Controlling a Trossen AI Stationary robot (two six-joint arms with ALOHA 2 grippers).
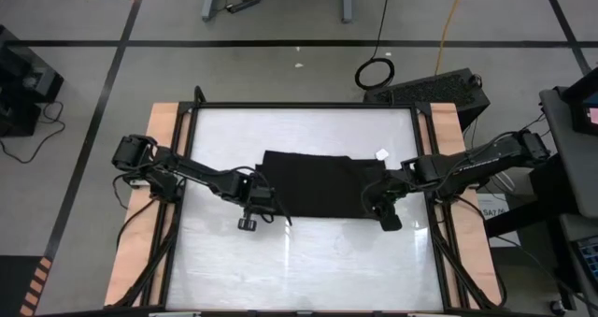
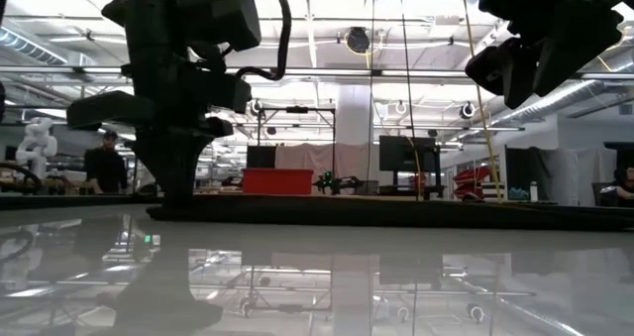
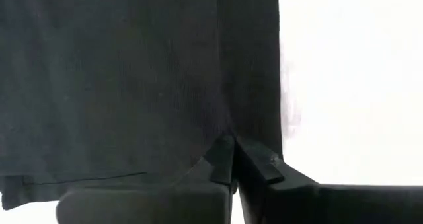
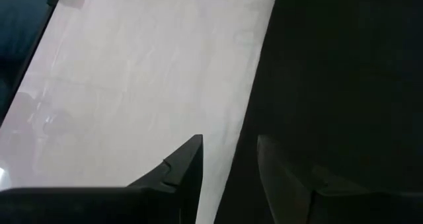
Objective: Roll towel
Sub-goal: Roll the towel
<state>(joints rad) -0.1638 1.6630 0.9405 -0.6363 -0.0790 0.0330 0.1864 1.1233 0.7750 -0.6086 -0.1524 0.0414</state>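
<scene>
The black towel [image 1: 313, 183] lies flat in the middle of the glossy white table, a small white tag [image 1: 381, 153] at its far right corner. In the low view the towel [image 2: 396, 212] shows as a flat dark strip. My left gripper [image 1: 262, 202] is down at the towel's near left corner, shut on the cloth [image 3: 232, 148]. My right gripper [image 1: 381, 208] hangs open above the near right corner, raised clear of it [image 2: 515, 63]. In the right wrist view, one finger [image 4: 188, 161] stands over bare table and the other [image 4: 281, 168] over the towel [image 4: 344, 85]. My left gripper pinches a small pucker of the towel [image 3: 228, 128] between its two fingers, close to the near edge [image 3: 279, 85] by the left end. The fingers come from above, pointing steeply down. The towel lies flat on the table around the pinch; one layer or several, I cannot tell.
A black frame [image 1: 308, 105] and wooden side boards [image 1: 154, 195] border the white tabletop, with bare table [image 1: 299, 261] near the front edge. A black case [image 1: 439, 88] and a cable loop [image 1: 374, 72] lie beyond the far edge. A person [image 2: 104, 163] stands far behind.
</scene>
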